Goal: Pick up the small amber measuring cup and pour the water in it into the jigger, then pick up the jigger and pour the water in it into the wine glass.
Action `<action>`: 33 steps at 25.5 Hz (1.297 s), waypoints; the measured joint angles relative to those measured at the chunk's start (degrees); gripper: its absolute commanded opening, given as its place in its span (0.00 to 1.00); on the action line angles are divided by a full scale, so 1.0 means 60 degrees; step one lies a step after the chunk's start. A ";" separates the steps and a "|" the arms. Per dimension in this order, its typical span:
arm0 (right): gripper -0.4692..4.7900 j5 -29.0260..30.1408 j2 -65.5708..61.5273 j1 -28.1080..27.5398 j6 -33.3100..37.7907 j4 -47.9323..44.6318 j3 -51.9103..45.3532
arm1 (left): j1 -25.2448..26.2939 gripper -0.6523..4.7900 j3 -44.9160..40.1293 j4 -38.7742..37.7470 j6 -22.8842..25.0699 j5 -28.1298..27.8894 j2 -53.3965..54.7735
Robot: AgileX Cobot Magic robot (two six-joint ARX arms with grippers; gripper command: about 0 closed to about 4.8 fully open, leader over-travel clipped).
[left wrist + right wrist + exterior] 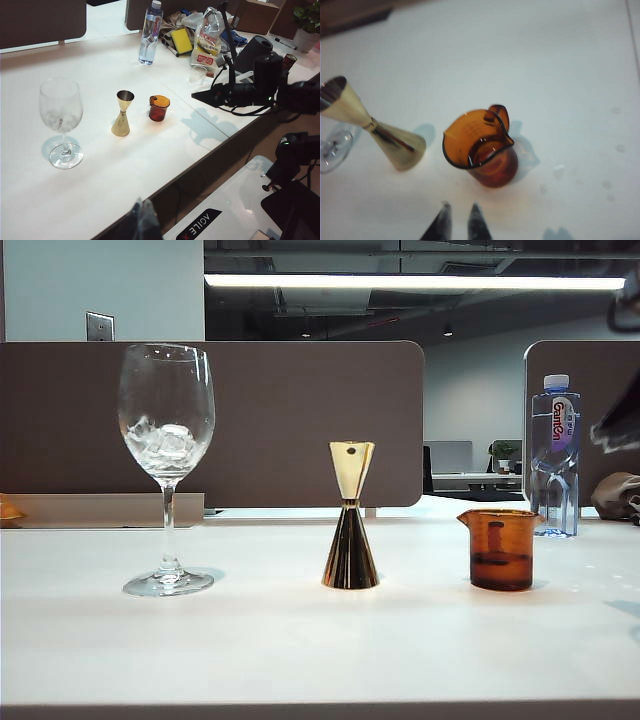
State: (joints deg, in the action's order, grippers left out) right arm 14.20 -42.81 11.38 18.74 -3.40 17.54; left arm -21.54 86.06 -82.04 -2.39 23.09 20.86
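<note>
Three vessels stand in a row on a smooth white tabletop (300, 650) in the exterior view: a tall clear stemmed wine glass (167, 470) with ice cubes in its bowl at 9 o'clock, a shiny gold hourglass-shaped jigger (350, 517) in the middle, and a short translucent amber measuring cup (499, 549) with a pouring lip at 3 o'clock, all upright and apart from one another. Any water inside the cup is too faint to make out. Behind them, brown partition panels (290, 420) close off the desk, a long ceiling light strip (410, 282) glows at 12 o'clock, and a clear plastic water bottle (555, 455) stands behind the cup. The right gripper (459, 222) hovers just beside the amber cup in its wrist view, its two dark fingertips (441, 220) slightly parted and holding nothing; the rest of it is cut off by the frame edge. In the exterior view only a blurred dark piece of that arm shows at 3 o'clock. The left gripper (141, 220) hangs high, well apart from the vessels, seen only as a dark blurred tip; it is fully shut on nothing.
</note>
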 measured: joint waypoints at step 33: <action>0.63 -0.3916 -0.5708 0.2867 -0.2637 -0.5952 -0.0583 | 0.0000 0.12 0.0000 0.0000 0.0000 0.0000 0.0000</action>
State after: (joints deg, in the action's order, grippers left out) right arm -9.30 -77.06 28.58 2.92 -39.11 14.04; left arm -21.54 86.06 -82.04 -2.39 23.09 20.86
